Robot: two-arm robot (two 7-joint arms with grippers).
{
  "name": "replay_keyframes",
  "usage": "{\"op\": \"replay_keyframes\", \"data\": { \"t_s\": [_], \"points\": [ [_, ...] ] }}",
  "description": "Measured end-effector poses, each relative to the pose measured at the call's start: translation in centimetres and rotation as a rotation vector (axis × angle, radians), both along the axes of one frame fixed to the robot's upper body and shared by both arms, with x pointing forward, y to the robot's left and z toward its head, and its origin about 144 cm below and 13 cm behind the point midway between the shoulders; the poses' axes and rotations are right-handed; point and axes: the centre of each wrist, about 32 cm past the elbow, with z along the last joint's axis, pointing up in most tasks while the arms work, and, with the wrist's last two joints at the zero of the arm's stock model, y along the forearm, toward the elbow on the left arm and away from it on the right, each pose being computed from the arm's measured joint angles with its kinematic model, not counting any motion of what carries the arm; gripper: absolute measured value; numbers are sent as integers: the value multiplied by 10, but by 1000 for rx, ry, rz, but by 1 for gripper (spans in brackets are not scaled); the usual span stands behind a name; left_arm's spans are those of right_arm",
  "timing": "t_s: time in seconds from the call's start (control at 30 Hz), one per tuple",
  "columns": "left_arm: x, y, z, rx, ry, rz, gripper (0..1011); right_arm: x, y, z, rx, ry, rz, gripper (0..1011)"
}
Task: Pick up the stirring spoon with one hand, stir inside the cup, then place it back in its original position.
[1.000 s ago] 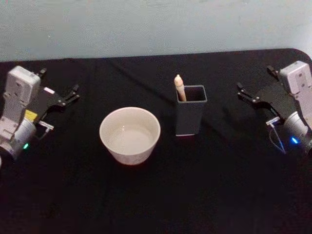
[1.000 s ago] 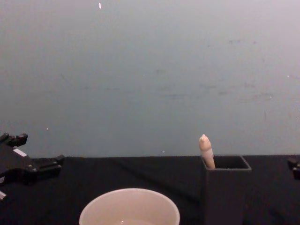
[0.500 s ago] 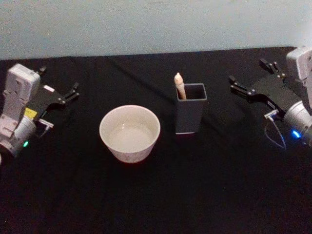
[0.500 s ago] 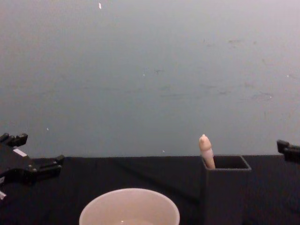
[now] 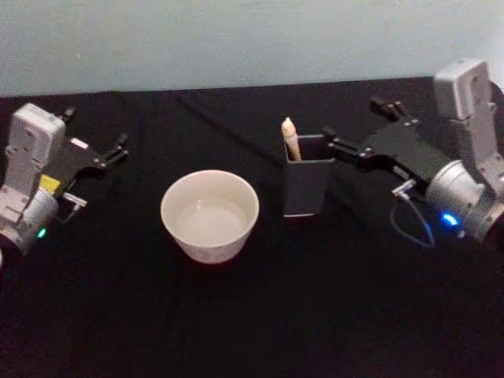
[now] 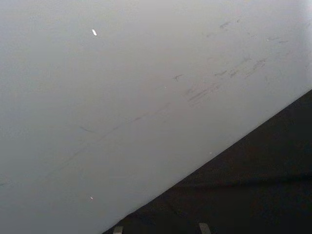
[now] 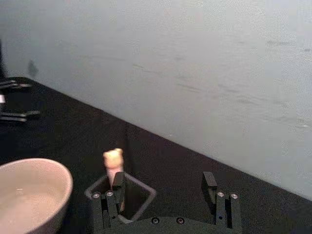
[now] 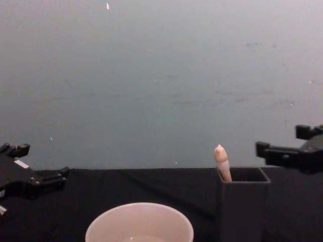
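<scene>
Bench [image 5: 252, 315]: black-draped. The cup [image 5: 209, 216] sits centre, with the dark holder [image 5: 305, 187] apart at its 3 o'clock. Left pincer [image 5: 96, 134] is parked at the cup's 9 o'clock, fingers apart. Right pincer [image 5: 350, 118], spread and empty, hovers at the holder's 2 o'clock. The stirring spoon [image 5: 290, 140] leans in the holder's 10 o'clock corner. You should straddle its handle below the knob, close squarely, then lift vertically.

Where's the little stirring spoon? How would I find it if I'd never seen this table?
Look at the black table: near its middle stand a wide cream cup and, to the robot's right of it, a dark grey square box. The stirring spoon stands inside that box, on the cup's side. It is the only thin, pale beige stick here, with a tiny knob poking above the box's rim.
</scene>
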Motion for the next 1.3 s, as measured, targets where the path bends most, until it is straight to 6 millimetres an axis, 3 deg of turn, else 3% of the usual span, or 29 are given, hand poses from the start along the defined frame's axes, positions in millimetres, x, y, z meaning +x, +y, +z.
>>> {"op": "replay_keyframes", "data": {
  "t_s": [0.3,0.8,1.3],
  "points": [
    [0,0,0,0,0,0,1001,-1,22,0,14,48,62,1002],
    [0,0,0,0,0,0,1001,11,53,-16,-8,58,47,1002],
    [0,0,0,0,0,0,1001,25,67,-25,10,60,35,1003]
  ]
}}
